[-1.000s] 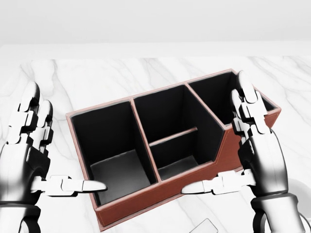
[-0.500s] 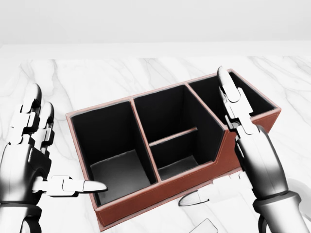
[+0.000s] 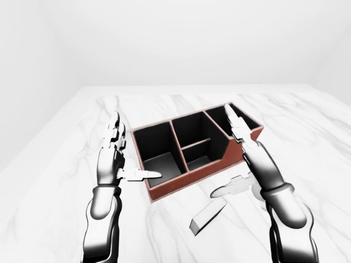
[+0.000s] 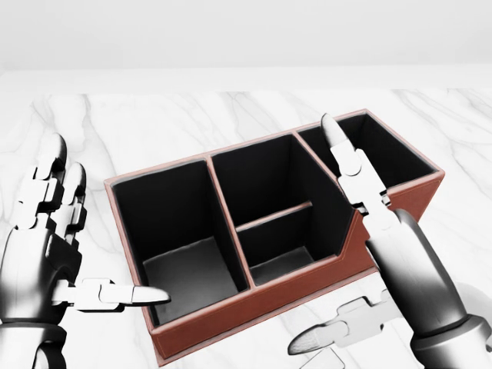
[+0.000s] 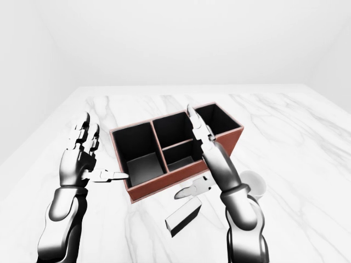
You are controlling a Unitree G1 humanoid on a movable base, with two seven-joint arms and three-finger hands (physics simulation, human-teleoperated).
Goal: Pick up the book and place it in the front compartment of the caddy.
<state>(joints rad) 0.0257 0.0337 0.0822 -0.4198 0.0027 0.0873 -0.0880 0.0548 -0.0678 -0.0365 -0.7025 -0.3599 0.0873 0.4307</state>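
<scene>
Book (image 3: pixel 208 216) lies flat on the marble table (image 3: pixel 66 164), just below the caddy (image 3: pixel 192 178), untouched. Its long axis runs diagonally, lower-left to upper-right. Right hand (image 3: pixel 247 159) and left hand (image 3: pixel 112 161) both spread, empty. I'd lower the right hand, grip across the short width.

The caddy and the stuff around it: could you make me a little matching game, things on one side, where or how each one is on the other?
Things:
1. caddy
2. book
3. left hand
4. white cup

Descriptions:
A. flat on the marble, below the caddy in the left-eye view
B. open, beside the caddy's left end
C. reddish-brown outside, black inside
D. partly hidden behind the right arm

Pairs: 1-C, 2-A, 3-B, 4-D
</scene>
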